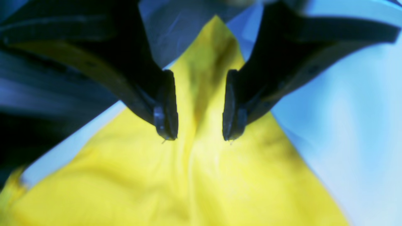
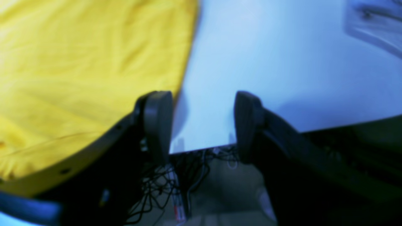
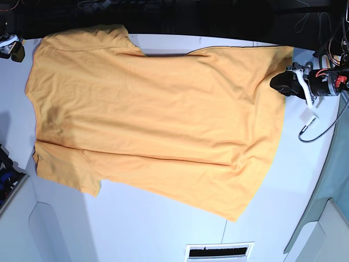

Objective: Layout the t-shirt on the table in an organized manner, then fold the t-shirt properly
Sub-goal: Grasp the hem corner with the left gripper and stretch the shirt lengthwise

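The orange-yellow t-shirt lies spread flat on the white table, neck end at the left and hem at the right. My left gripper hovers at the hem's far corner. In the left wrist view the left gripper is open, its fingers apart above a peaked ridge of the shirt, with no cloth between them. My right gripper is open and empty over the bare table, just beside the shirt's edge. In the base view the right gripper shows only partly at the far left corner.
A slotted vent sits in the table's near edge. A white plug on a dark cable lies beside the left arm. Tangled cables hang below the table's edge. Grey panels stand at the lower left.
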Available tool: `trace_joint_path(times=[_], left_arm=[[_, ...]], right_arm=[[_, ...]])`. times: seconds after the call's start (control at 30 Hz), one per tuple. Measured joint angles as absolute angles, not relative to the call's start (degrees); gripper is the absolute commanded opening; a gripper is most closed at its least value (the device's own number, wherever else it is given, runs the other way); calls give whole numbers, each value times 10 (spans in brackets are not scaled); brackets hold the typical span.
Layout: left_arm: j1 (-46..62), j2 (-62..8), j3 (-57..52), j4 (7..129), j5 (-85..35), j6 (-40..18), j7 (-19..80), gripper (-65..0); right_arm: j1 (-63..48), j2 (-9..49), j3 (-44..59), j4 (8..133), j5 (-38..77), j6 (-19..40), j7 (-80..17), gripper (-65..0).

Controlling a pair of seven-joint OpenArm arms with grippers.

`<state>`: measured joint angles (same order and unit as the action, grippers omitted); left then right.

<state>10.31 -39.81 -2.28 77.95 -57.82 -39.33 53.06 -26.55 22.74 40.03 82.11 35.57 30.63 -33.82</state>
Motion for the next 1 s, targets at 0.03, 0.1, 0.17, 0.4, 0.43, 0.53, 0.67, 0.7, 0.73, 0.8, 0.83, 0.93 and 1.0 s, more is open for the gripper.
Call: trace_joint_path(times=[0.03,0.1,0.17,0.4,0.43,0.53,0.67,0.7,0.73,0.8,0.83,0.93,1.0], left_arm=[[112,-393,-40,780,-577,-394,531,-350],[132,-383,-65,780,-573,-393,532,-316],[149,-380,-86,779,-569,-394,536,-315],[168,-384,-130,780,-530,-393,526,-315],[174,-382,-129,780,-522,-393,524,-315],[187,-374,-128,779,-483,-393,503,-314],[192,-364,-128,780,-472,-393,499,-315],[195,-360,-128,779,-472,-393,499,-315],[196,-354,-128,779,-470,-393,499,-315],[196,-346,-128,780,-468,-395,495,-316],[194,-342,-129,780,-461,-395,495,-334],[194,-328,-128,780,-451,-395,491,-545],[194,-325,-128,780,-456,-395,493,-650]], right_arm=[[-257,232,395,801,358,307,-337,-337],[-242,238,379,763,359,319,-344,-337],[-234,237,363,745,375,328,-347,-337],[-232,238,314,744,411,332,-352,-337],[-232,238,309,744,411,332,-352,-337],[-232,228,301,744,416,332,-350,-337],[-231,218,299,746,420,337,-350,-338],[-231,216,299,746,420,339,-352,-338],[-230,214,299,746,422,339,-354,-338],[-230,213,299,746,434,344,-360,-339],[-230,213,299,746,442,346,-367,-350],[-230,213,298,746,448,345,-390,-507],[-230,211,297,746,448,344,-397,-641]])
